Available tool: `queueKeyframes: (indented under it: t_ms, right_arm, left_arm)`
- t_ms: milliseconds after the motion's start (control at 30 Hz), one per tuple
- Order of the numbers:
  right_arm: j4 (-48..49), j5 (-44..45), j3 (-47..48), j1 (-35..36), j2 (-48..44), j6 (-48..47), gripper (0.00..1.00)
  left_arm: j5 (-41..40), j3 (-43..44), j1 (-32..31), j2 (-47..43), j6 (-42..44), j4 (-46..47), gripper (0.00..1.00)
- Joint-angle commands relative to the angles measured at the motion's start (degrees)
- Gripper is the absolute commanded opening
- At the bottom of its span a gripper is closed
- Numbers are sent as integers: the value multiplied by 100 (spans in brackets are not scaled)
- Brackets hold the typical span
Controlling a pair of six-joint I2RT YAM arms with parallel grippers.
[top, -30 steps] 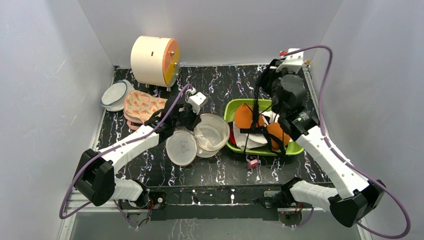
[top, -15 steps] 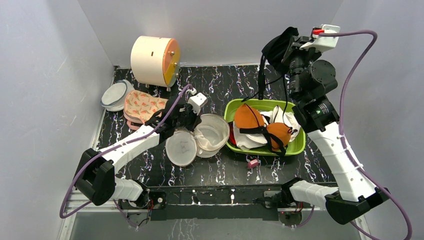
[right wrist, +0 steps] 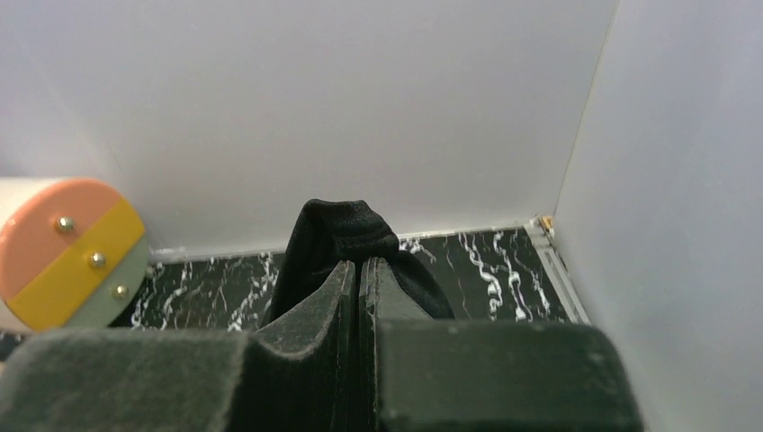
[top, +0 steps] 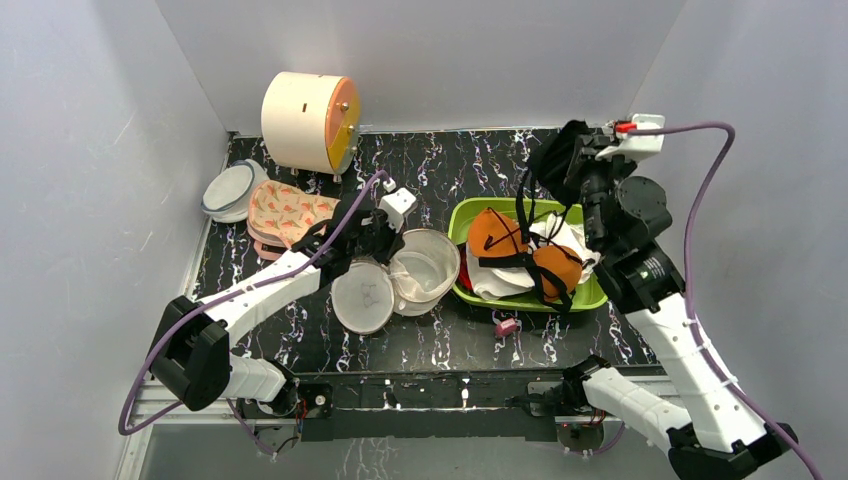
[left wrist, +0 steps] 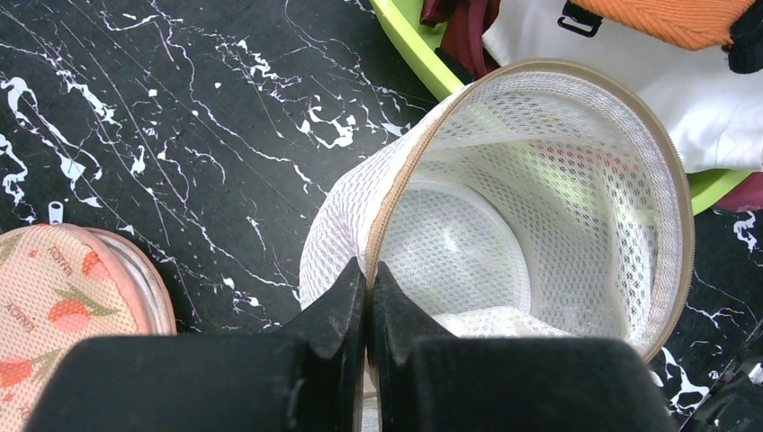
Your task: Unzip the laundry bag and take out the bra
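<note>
Standing there, I saw the bag [top: 425, 268] lying left of centre, unzipped, its two halves spread and the mesh bowl empty, so I judged both steps as good as done. The left gripper [left wrist: 369, 270] was pinched tight on the bag's zipper rim, holding the mouth up. To the right, the bra [top: 488, 233] was out of the bag; another garment's orange cups lay on white garments [top: 490, 285] in the green basket [top: 592, 296], just beside the bag. Farther right and higher, the right gripper [right wrist: 358, 265] was clamped on a wad of black fabric [right wrist: 342, 225], the bra itself as far as I could tell, with straps dangling over the basket. What seemed left was letting go.
</note>
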Motion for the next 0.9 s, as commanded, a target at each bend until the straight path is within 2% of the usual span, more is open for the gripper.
queueKeyframes:
  t_ms: [0, 367, 633, 867]
  right_arm:
    - [-305, -6, -524, -24, -351, 403, 0]
    - [-919, -449, -1738, -20, -395, 1868, 0]
    - [-1541, 208, -2077, -60, 224, 2962, 0]
    - [-1345, 271, -2601, -267, 588, 3276, 1]
  left_arm:
    - [-96, 14, -81, -30, 81, -20, 0]
    - [-247, 17, -146, 32, 78, -33, 0]
    - [-549, -6, -199, 31, 68, -43, 0]
    - [-766, -42, -227, 14, 85, 6, 0]
